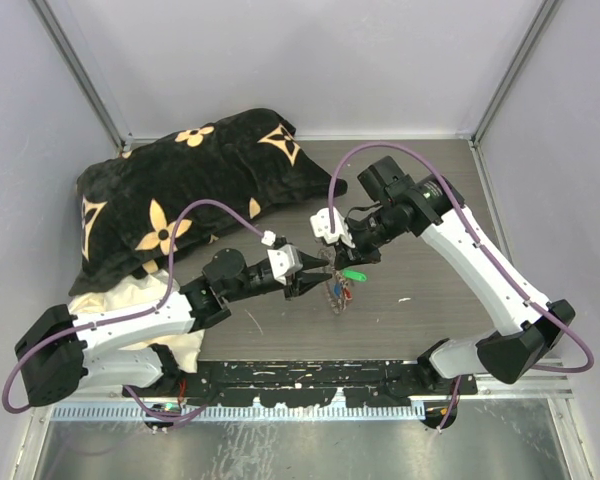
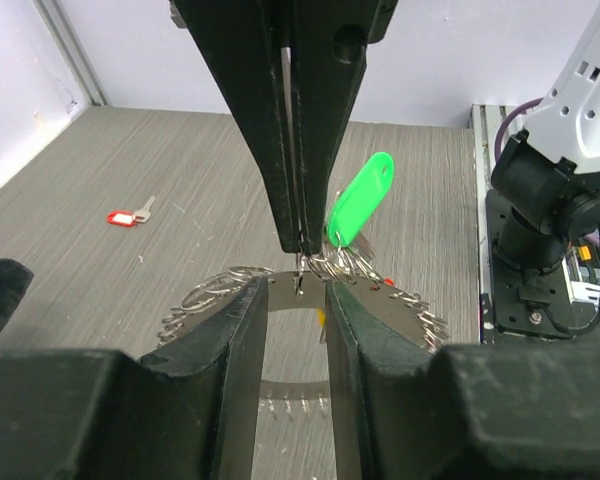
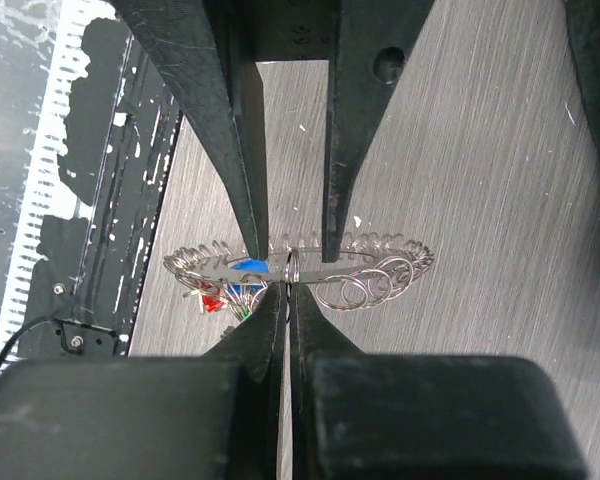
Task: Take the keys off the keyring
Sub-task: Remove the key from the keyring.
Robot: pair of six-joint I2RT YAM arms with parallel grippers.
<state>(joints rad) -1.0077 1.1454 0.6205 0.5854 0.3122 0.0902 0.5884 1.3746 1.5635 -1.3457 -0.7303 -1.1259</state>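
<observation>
Pale, evenly lit walls (image 1: 310, 60) with silver metal corner posts (image 1: 80, 70) enclose a grey wood-grain counter (image 1: 430, 320). At the upper left lies a black cushion (image 1: 180, 190) patterned with cream flowers.

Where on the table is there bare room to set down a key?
Bare table: between the keyring and the right arm, and along the near edge beside the left arm. Crowded: around the keyring; the cushion covers the far left.

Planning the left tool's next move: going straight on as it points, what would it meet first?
Most likely the keyring, lying just ahead of the left tool; the right tool, shut on that ring, is right behind. Depth is unclear.
</observation>
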